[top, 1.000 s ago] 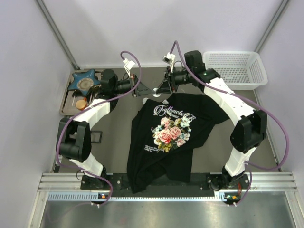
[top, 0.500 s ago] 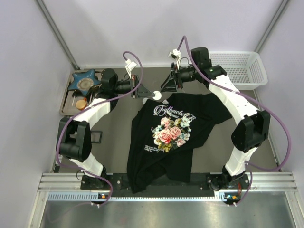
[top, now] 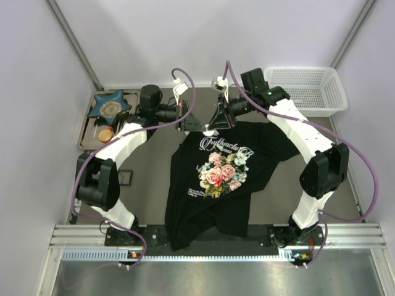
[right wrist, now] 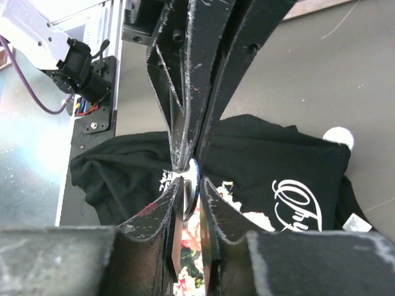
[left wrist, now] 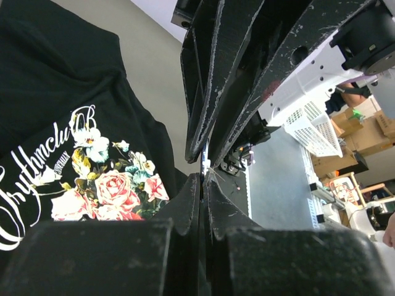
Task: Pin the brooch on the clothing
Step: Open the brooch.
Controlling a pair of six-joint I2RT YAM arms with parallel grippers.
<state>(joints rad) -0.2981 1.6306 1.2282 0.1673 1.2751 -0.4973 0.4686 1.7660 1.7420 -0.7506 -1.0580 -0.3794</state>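
My left pincer [left wrist: 204, 177] is pressed together and my right pincer [right wrist: 192, 182] nearly so, tip to tip above the T-shirt [top: 213, 179] collar; they nip the pale sliver [right wrist: 192, 168] between them. The pale disc I take for the brooch [right wrist: 338, 137] is held between my fingertips, so I judge the pinning not yet begun. Next I need to let go with the left pincer and carry it with the right.

two arms [top: 126, 145] [top: 296, 126], one T-shirt [top: 203, 206], one basket [top: 305, 89], one tray [top: 86, 134]

Both of mine, the left arm [top: 126, 143] and right arm [top: 296, 126], are white shells with chunky black joint housings. A purple cable [top: 373, 179] loops along each one to a little white plug near the wrist. The fingers [left wrist: 182, 209] are black plastic, pretty scuffed up with pale scratches.
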